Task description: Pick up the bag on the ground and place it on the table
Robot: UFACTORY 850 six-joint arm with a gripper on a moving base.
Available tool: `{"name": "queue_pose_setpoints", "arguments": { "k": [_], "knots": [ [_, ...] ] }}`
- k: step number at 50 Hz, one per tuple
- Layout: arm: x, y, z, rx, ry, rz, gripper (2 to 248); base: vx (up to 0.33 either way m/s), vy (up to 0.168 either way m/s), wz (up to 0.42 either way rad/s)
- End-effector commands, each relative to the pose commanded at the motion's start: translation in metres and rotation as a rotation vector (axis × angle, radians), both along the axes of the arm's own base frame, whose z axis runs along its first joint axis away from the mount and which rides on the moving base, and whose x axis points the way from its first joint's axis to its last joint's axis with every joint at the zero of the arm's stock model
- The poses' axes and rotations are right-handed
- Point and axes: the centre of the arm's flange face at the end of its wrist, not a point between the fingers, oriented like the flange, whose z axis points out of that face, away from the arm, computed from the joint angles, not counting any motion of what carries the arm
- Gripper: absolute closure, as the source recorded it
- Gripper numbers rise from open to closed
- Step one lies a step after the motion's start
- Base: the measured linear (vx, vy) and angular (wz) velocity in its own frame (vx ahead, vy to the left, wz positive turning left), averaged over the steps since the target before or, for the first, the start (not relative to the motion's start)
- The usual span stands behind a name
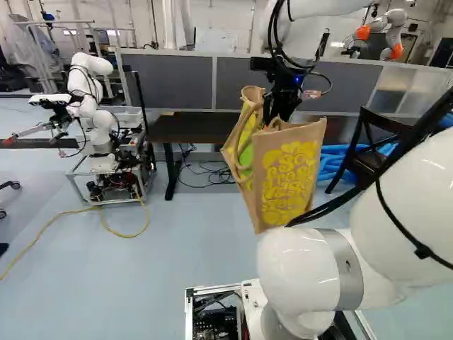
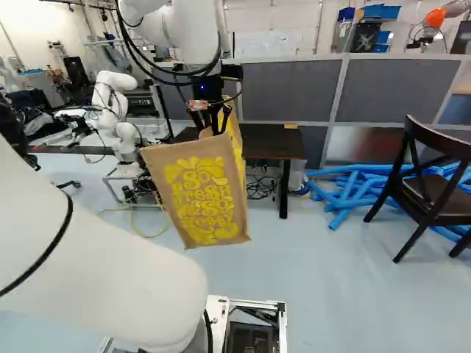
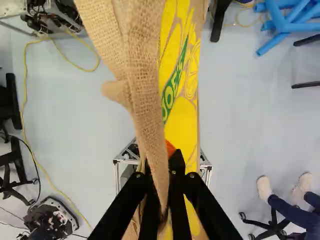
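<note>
My gripper (image 1: 277, 117) is shut on the upper part of the tan bag (image 1: 290, 173) with yellow print, which hangs clear of the floor, slightly tilted. In the right base view the gripper (image 2: 213, 118) is partly behind the bag (image 2: 202, 191). Seen from the wrist, burlap of the bag (image 3: 145, 75) runs between the dark fingers of the gripper (image 3: 165, 182); its yellow side lies along them. The dark table (image 1: 195, 129) stands beyond the bag, partly hidden by it; more of the table (image 2: 272, 143) shows in the right base view.
Another robot (image 1: 95, 113) stands on a cart left of the table. A dark chair (image 2: 434, 184) and blue tubes (image 2: 346, 187) are to the table's right. Grey partitions (image 2: 287, 88) rise behind it. A yellow cable (image 1: 42, 230) crosses the floor.
</note>
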Motion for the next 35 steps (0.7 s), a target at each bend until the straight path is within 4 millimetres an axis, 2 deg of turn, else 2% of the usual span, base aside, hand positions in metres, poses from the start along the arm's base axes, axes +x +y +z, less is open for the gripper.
{"name": "queue_pose_setpoints", "arguments": {
  "k": [10, 35],
  "knots": [
    [0.0, 0.0, 0.0, 0.0, 0.0, 0.0, 227, 0.205, -0.068, -0.16],
    [0.0, 0.0, 0.0, 0.0, 0.0, 0.0, 227, 0.197, 0.0, -0.009]
  ]
}}
